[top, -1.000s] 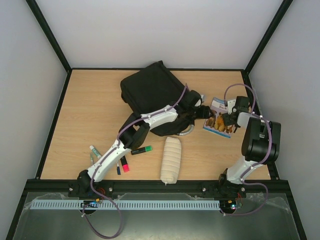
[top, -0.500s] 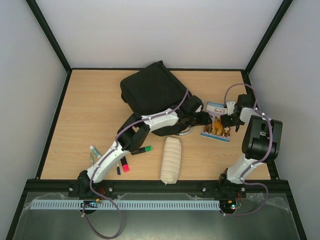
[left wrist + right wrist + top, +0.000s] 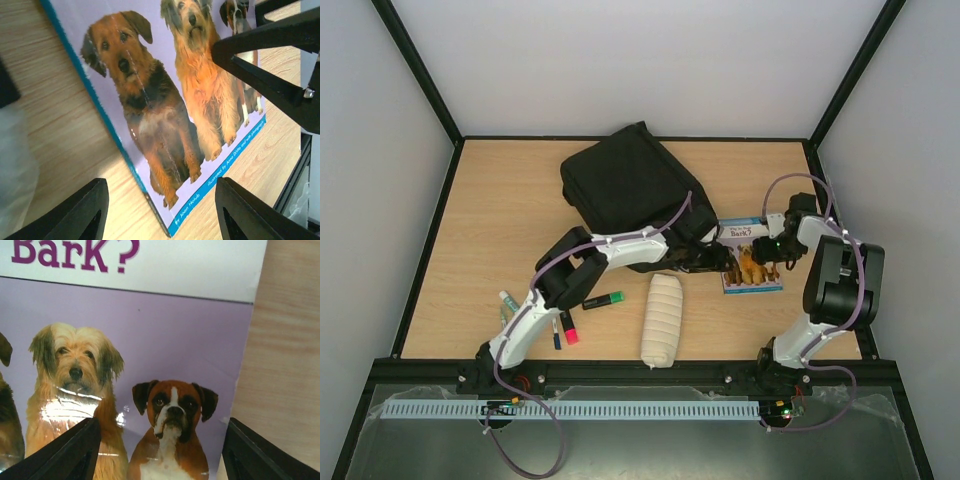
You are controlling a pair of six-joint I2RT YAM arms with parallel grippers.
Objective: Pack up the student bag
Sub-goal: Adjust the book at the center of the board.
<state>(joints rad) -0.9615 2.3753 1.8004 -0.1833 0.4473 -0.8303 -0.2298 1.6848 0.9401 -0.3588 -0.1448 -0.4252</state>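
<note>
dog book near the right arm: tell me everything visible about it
Thin, glossy, closed picture book. The cover is lavender, with a white top band carrying a purple title ending "Bark?" and three seated dogs (brown-black terrier, shaggy tan one, boxer). A teal edge strip credits Joan Holub. It lies flat, cover up, on the wooden table, right of the student bag. The left tool and right tool hover over it, jaws open, neither gripping.

Left arm (image 3: 610,245) stretched to the book (image 3: 752,278), left gripper (image 3: 718,258) at its left edge, jaws apart, right arm (image 3: 835,285) folded beside the book, right gripper (image 3: 767,245) over it (jaws apart too).
</note>
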